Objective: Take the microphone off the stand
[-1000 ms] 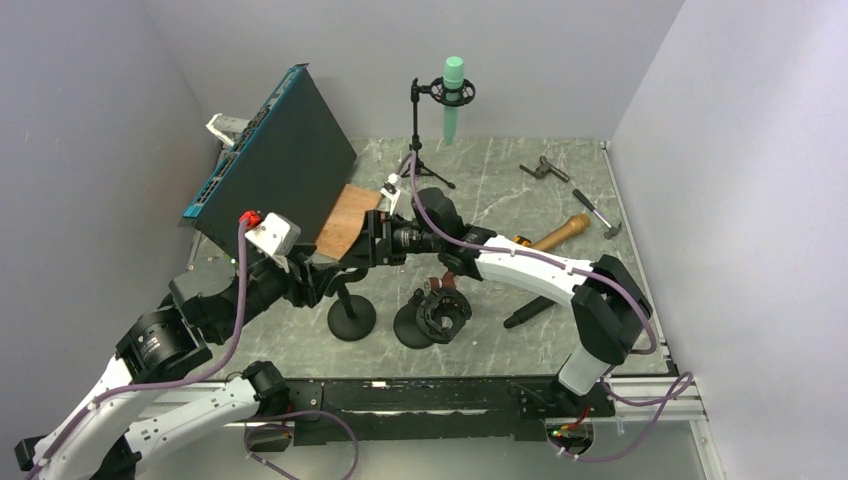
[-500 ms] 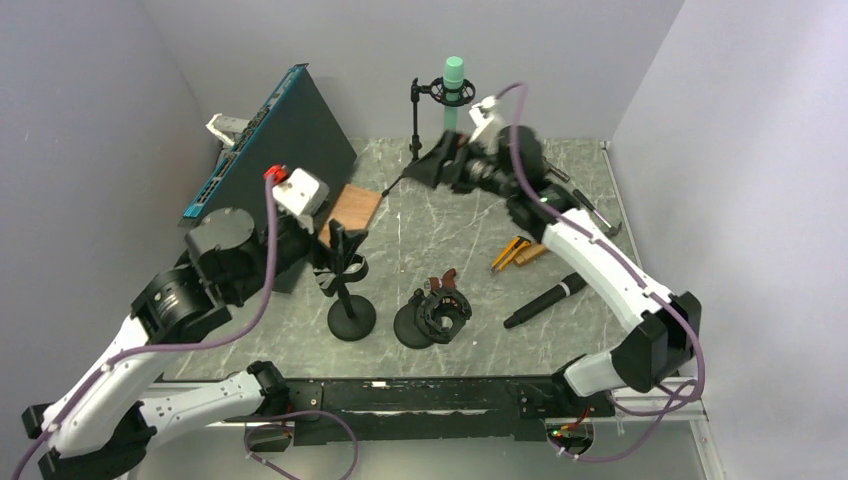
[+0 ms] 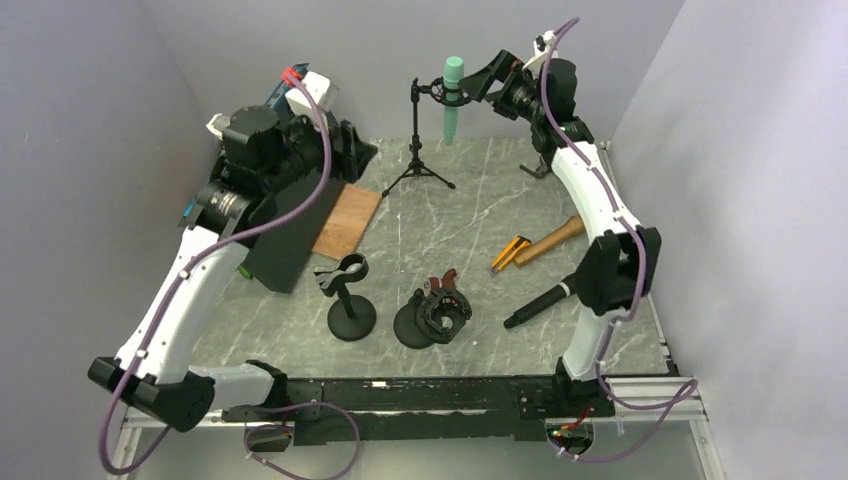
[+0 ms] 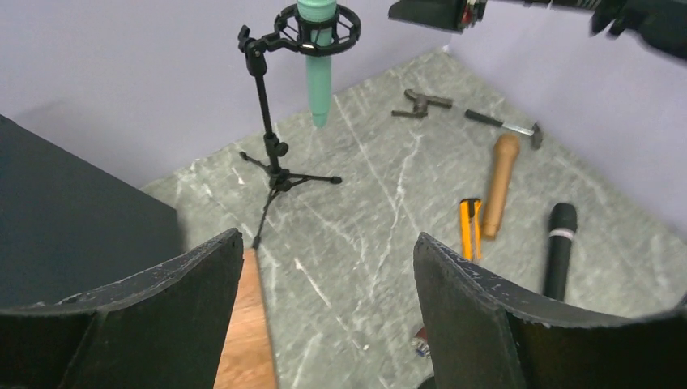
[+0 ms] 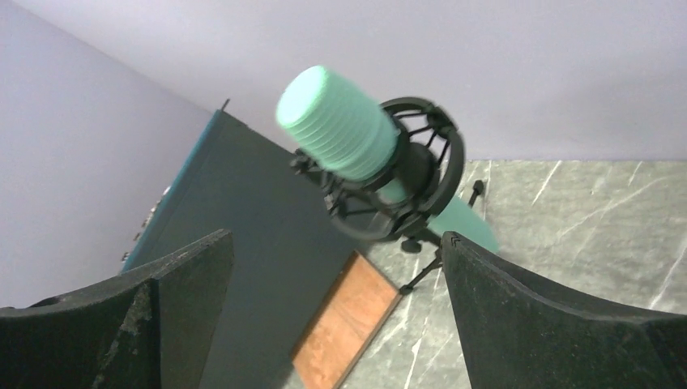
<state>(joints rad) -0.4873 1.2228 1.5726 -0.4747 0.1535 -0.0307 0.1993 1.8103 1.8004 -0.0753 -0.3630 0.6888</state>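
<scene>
The right fingers [image 5: 526, 324] gape released just beside the green microphone [image 5: 340, 134] on its stand [image 3: 416, 130]; the left fingers [image 4: 154, 316] are released too.

Both arms share one build; the left arm [image 3: 185, 290] has long white shells between black drum-shaped joints [image 3: 250, 130]; a purple cable [image 3: 285, 205] runs along it; a white box [image 3: 318, 92] with a red tab [image 3: 292, 73] is fixed at its wrist; its base [image 3: 160, 392] is black; the right arm [image 3: 598, 205] is likewise white with black joints and its own purple cable; the left gripper [image 4: 328, 243] has broad, curved, matte black fingers [image 4: 154, 320] with rough, greyish edges; the right gripper [image 5: 336, 243] has the same dark, scuffed fingers.
</scene>
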